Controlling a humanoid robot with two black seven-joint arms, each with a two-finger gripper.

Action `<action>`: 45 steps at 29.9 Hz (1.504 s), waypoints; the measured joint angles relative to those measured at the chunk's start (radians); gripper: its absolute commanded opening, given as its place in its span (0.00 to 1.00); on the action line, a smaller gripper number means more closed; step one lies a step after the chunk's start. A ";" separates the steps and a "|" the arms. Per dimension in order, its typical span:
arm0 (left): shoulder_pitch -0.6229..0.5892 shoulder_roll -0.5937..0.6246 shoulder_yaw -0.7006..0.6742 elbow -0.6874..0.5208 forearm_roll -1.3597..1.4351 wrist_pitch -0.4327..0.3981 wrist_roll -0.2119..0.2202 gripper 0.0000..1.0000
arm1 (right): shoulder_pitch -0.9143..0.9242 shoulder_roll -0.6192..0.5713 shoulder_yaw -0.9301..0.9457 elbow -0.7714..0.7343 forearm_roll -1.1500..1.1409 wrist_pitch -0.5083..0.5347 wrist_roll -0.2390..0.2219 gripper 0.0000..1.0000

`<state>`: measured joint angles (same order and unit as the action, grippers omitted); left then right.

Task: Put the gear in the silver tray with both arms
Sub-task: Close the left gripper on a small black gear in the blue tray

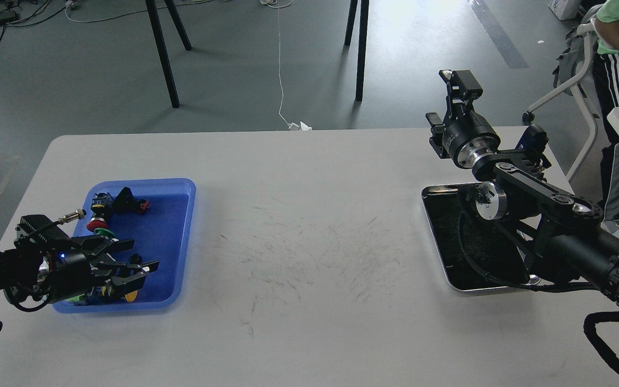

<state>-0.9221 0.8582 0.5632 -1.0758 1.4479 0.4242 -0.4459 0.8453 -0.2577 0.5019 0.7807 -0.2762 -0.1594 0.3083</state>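
Your left gripper [135,269] hovers over the near end of the blue tray [183,236], where the small parts [104,215] lie just beyond and beneath its fingers; which of them is the gear you cannot tell; the fingers stand parted and hold nothing; the silver tray [441,258] lies well apart, far to the right, its long axis running away from you; your right gripper [460,80] sits beyond it, its fingers too dark to judge.
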 measured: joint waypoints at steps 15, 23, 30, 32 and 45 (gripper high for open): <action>0.005 -0.005 0.022 0.043 0.000 0.008 -0.004 0.63 | 0.000 -0.002 0.000 0.003 0.000 0.000 0.000 0.96; 0.008 -0.005 0.049 0.044 0.000 0.029 -0.008 0.59 | 0.000 -0.002 0.000 0.003 -0.001 0.000 0.000 0.96; 0.012 -0.026 0.053 0.054 -0.001 0.036 -0.008 0.54 | 0.000 -0.002 0.000 0.003 -0.001 0.001 0.000 0.96; 0.012 -0.036 0.053 0.066 -0.002 0.037 -0.008 0.52 | 0.001 -0.002 0.000 0.004 -0.001 0.001 0.000 0.96; 0.012 -0.050 0.054 0.081 -0.001 0.056 -0.014 0.39 | 0.004 -0.003 -0.002 0.006 -0.003 0.001 0.000 0.96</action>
<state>-0.9106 0.8085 0.6171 -0.9951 1.4472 0.4806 -0.4594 0.8497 -0.2608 0.5000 0.7869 -0.2792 -0.1580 0.3083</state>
